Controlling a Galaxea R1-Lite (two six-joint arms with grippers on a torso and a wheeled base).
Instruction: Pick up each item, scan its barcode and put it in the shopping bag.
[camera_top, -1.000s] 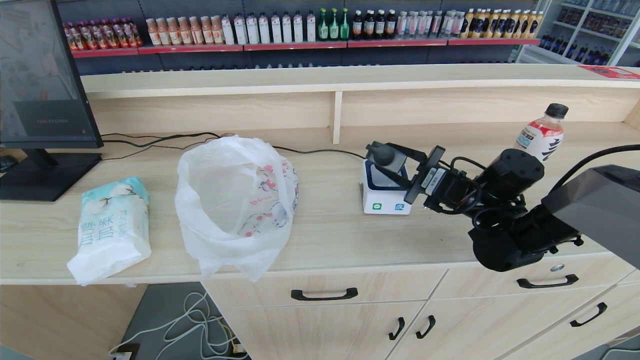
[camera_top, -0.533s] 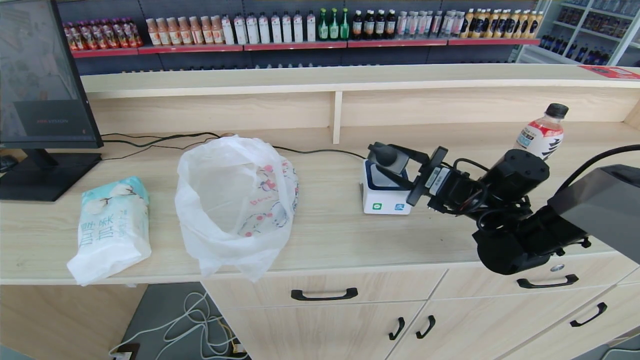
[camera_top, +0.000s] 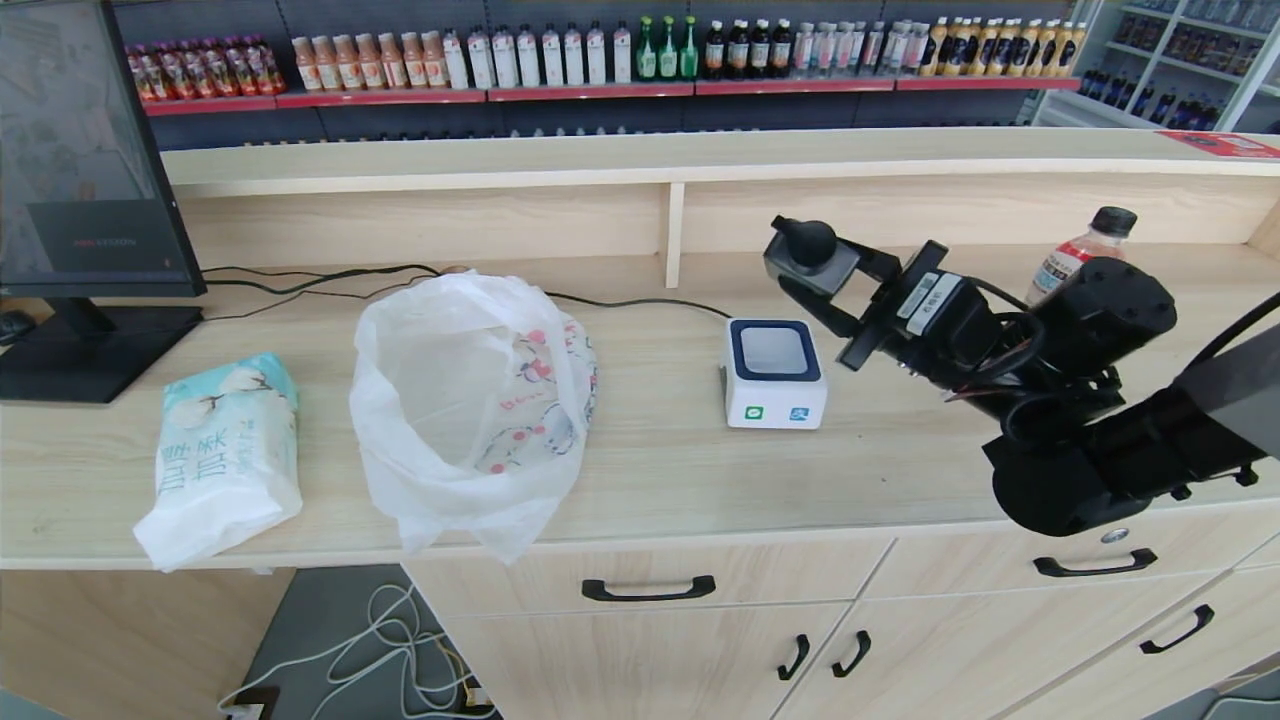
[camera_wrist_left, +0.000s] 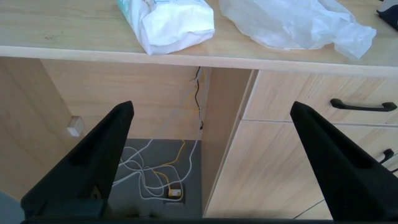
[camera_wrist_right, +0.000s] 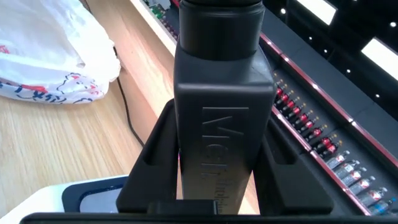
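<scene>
Right end effector (camera_top: 838, 285): I have it clamped on the dark square bottle (camera_top: 808, 252), held in the air over the back half of the counter (camera_top: 650, 470), just behind the scanner (camera_top: 775, 372).
Left end effector (camera_wrist_left: 208, 127): fingers spread wide and empty, low in front of the counter's front edge.
Risk: the scanner may miss the barcode if it faces away from the window, and I cannot tell which face carries it.
Risk at the bag: the limp rim could fold under the bottle and send it rolling toward the front edge.
Shopping bag (camera_top: 470, 400): slumped open mid-counter. A red print shows through, but I cannot tell whether anything is inside.
Waiting: tissue pack (camera_top: 225, 455) at the front left, drink bottle (camera_top: 1075, 255) at the back right.
</scene>
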